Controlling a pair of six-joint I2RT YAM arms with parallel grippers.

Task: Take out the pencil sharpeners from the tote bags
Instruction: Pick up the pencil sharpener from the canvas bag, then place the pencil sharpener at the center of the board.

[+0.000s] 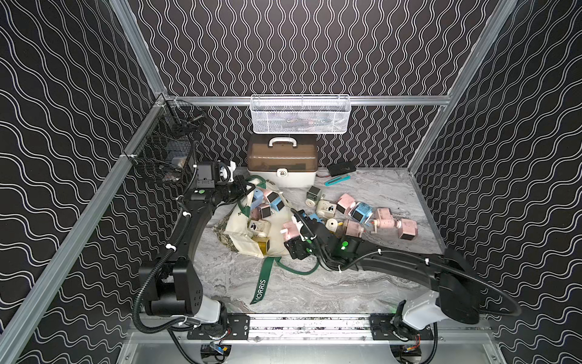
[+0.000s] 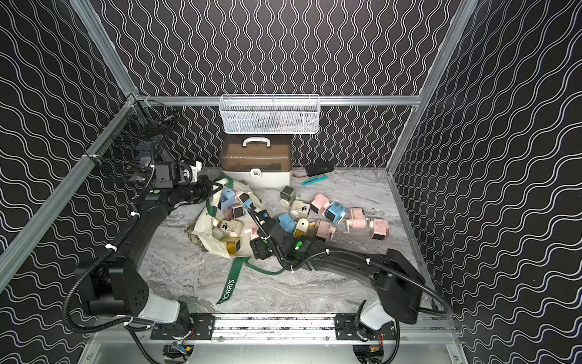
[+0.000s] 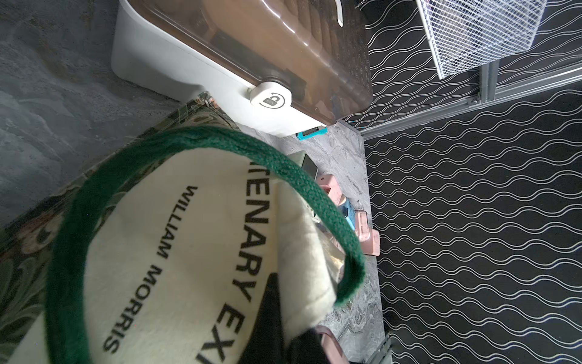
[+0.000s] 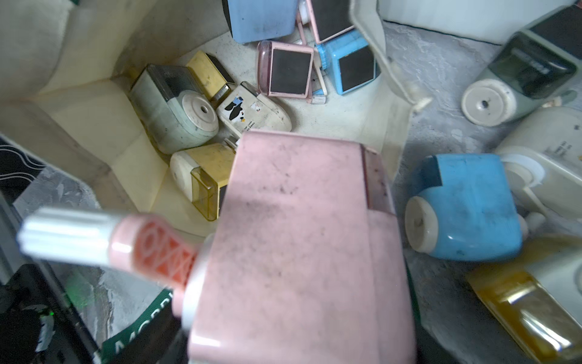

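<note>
Pink sharpener point(image 4: 299, 236) in the right claw point(image 1: 293, 230), just over the open mouth of the tote bag point(image 1: 241, 233).
Hard moulded plastic, boxy and likely light, it offers flat sides to the jaws, which stand wide and clamped across its body; the thin crank handle point(image 4: 126, 245) sticks out sideways and looks the part to leave alone. Smooth faces could slip if caught on a corner. Below, several more pencil sharpeners point(image 4: 176, 107) lie inside the soft cream canvas, which sags on the desk point(image 1: 315, 290); the left claw point(image 1: 244, 186) is pinched together on the bag's far rim beside the green strap point(image 3: 201, 140), propping the mouth. A pile of sharpeners point(image 1: 359, 214) lies on the desk just to the right of the bag.
</note>
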